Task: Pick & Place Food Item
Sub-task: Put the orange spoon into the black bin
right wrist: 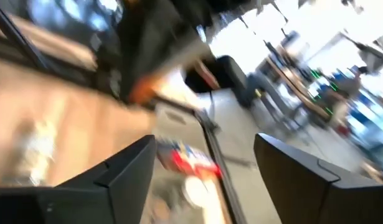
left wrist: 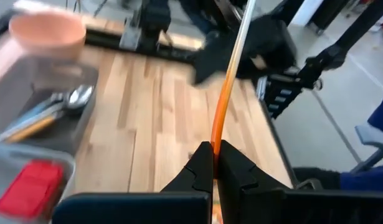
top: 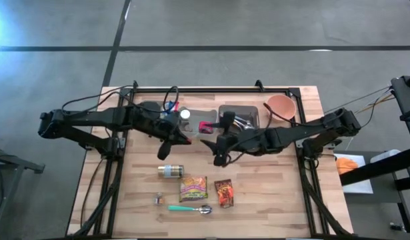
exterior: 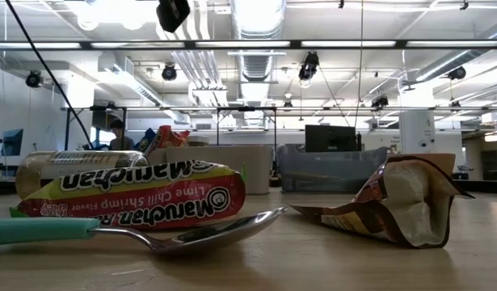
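The left gripper (left wrist: 213,163) was clamped on the edge of a thin orange packet (left wrist: 227,93), which stood up from its closed fingers above the middle of the wooden table (top: 271,193), while the right gripper (right wrist: 207,155) just beside it had its fingers spread with nothing between them. Near the front edge lay a crinkled Maruchan ramen pack (exterior: 143,196), a torn brown foil packet (exterior: 393,202), a lying jar (top: 170,171) and a teal-handled metal spoon (exterior: 191,234). Both dark arms reached inward over the table, meeting near a grey bin (top: 239,115) and a round pink bowl (top: 281,106).
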### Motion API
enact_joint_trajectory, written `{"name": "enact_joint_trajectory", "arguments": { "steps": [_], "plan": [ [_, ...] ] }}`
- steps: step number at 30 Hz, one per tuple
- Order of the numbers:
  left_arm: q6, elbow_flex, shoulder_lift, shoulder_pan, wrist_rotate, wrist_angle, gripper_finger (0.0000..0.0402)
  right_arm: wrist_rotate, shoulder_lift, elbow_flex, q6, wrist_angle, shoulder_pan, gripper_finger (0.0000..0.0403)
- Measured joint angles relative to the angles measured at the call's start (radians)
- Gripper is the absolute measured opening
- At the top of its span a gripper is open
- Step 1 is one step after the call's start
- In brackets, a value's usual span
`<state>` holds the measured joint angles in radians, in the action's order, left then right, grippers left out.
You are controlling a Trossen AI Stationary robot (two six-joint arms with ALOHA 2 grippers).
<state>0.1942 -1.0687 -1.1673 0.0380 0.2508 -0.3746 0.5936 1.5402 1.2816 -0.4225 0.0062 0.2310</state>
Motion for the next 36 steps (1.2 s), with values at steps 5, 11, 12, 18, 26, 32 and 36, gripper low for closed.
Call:
{"name": "enact_joint_trajectory", "arguments": {
  "steps": [5, 11, 12, 18, 26, 32, 36],
  "plan": [
    [0.041, -0.018, 0.002, 0.000, -0.028, -0.123, 0.0000, 0.177, 0.000, 0.000, 0.028, -0.174, 0.005, 0.0287],
    [0.067, -0.018, 0.001, 0.000, -0.100, -0.261, 0.0000, 0.353, 0.000, 0.000, 0.052, -0.384, 0.059, 0.0288],
    [0.068, -0.018, 0.001, 0.001, -0.110, -0.273, 0.0000, 0.383, 0.000, 0.000, 0.041, -0.396, 0.076, 0.0288],
    [0.069, -0.018, 0.001, 0.038, -0.128, -0.264, 0.0000, 0.511, 0.001, 0.000, -0.167, -0.371, 0.191, 0.0288],
    [0.132, -0.018, -0.048, 0.134, 0.099, -0.117, 0.0000, 0.764, 0.137, 0.015, -0.716, -0.192, 0.251, 0.0288],
    [0.153, -0.018, -0.089, 0.146, 0.149, -0.063, 0.0000, 0.764, 0.229, 0.106, -0.735, -0.185, 0.218, 0.0288],
    [0.171, -0.018, -0.100, 0.157, 0.199, -0.035, 0.0000, 0.743, 0.252, 0.186, -0.742, -0.185, 0.185, 0.0288]
  ]
}}
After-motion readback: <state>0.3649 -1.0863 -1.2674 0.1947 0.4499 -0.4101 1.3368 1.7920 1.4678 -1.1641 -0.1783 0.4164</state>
